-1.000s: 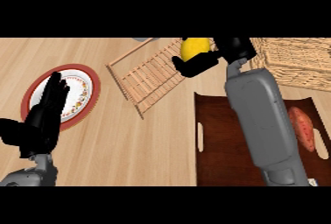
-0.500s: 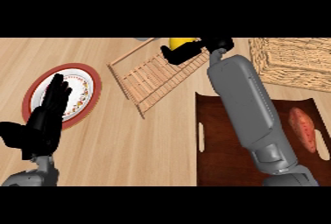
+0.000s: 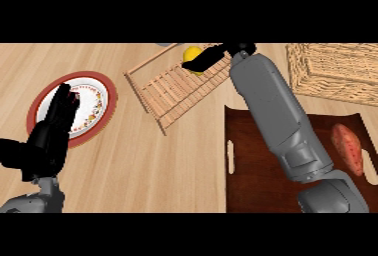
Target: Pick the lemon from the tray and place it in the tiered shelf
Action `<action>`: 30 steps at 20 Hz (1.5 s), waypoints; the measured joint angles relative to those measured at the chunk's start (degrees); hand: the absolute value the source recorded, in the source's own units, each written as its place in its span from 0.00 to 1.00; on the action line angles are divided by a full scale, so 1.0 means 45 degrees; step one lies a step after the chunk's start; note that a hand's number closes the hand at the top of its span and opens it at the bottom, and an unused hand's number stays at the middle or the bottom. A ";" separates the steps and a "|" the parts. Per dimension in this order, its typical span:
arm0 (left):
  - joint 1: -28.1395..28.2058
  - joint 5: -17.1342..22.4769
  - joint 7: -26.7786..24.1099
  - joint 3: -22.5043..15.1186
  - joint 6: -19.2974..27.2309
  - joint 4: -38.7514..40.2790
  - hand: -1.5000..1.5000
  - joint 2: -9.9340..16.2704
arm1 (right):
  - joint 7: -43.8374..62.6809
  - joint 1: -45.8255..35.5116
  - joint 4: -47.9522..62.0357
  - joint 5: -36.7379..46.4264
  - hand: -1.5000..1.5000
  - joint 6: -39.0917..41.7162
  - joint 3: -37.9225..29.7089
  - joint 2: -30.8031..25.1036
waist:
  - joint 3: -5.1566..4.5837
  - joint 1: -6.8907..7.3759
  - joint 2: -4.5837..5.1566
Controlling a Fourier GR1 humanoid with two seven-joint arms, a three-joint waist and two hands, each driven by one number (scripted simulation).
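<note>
Fingers (image 3: 201, 62) of the right hand (image 3: 214, 56) curl round the lemon (image 3: 193, 53) over the tiered shelf (image 3: 177, 92)'s far end; released here, it may roll off the slats.

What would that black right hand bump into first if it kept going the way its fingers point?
The right hand points toward the picture's left and slightly down, and the lemon sits right at its fingertips over the slatted shelf. So the lemon comes first; the fingers already hold it, as it has moved along with the hand.

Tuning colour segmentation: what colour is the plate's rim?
Red rim on the plate, white centre with small speckled decoration; head view shows it.
</note>
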 measured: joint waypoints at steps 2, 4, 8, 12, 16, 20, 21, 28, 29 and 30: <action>0.0003 0.0016 0.0064 0.0032 -0.0039 -0.0058 0.50 0.0022 | -0.0576 0.0014 0.0391 -0.0235 0.00 -0.0022 -0.0083 -0.0037 | 0.0000 -0.0020 -0.0009; 0.0114 -0.0076 0.0053 -0.0053 0.0039 -0.0166 0.50 -0.0091 | -0.0884 -0.0144 0.0502 -0.0499 0.00 0.0049 -0.0269 -0.0042 | 0.0004 -0.0057 -0.0020; 0.0016 -0.0208 0.0154 -0.0079 0.0151 -0.0154 0.50 -0.0155 | -0.1063 -0.0717 0.0425 -0.1331 0.00 0.0428 -0.0914 -0.0219 | 0.0003 -0.0120 -0.0042; 0.0016 -0.0201 0.0035 0.0025 0.0176 0.0101 0.50 -0.0207 | -0.0683 -0.0960 0.0131 -0.2029 0.00 0.0439 -0.1519 -0.0572 | 0.0001 -0.0204 -0.0068; -0.0095 -0.0254 0.0306 0.0033 0.0239 -0.0112 0.50 -0.0183 | -0.0178 -0.1037 0.0010 -0.2600 0.00 0.0683 -0.2206 -0.1704 | 0.0001 -0.0251 -0.0083; 0.0015 -0.0387 0.0233 -0.0088 0.0344 -0.0161 0.50 -0.0332 | 0.0354 -0.0823 0.0210 -0.3046 0.00 0.1232 -0.2824 -0.3148 | 0.0002 -0.0276 -0.0081; -0.0058 -0.0394 0.0217 -0.0051 0.0314 -0.0087 0.50 -0.0281 | 0.0431 -0.0794 0.0283 -0.3147 0.00 0.1329 -0.2944 -0.3432 | 0.0005 -0.0275 -0.0074; -0.0009 -0.0505 0.0138 -0.0084 0.0332 -0.0087 0.50 -0.0347 | 0.0162 0.0085 0.0549 -0.3919 0.00 0.3271 -0.3498 -0.5601 | 0.0008 -0.0262 -0.0064; 0.0001 -0.0446 0.0113 -0.0074 0.0277 -0.0077 0.50 -0.0351 | 0.0036 0.0085 0.0802 -0.3998 0.00 0.3628 -0.3591 -0.6005 | 0.0008 -0.0215 -0.0043; 0.0006 -0.0468 0.0134 -0.0089 0.0295 -0.0107 0.50 -0.0369 | -0.0148 0.0296 0.0825 -0.4131 0.00 0.3990 -0.3663 -0.6266 | 0.0007 -0.0230 -0.0051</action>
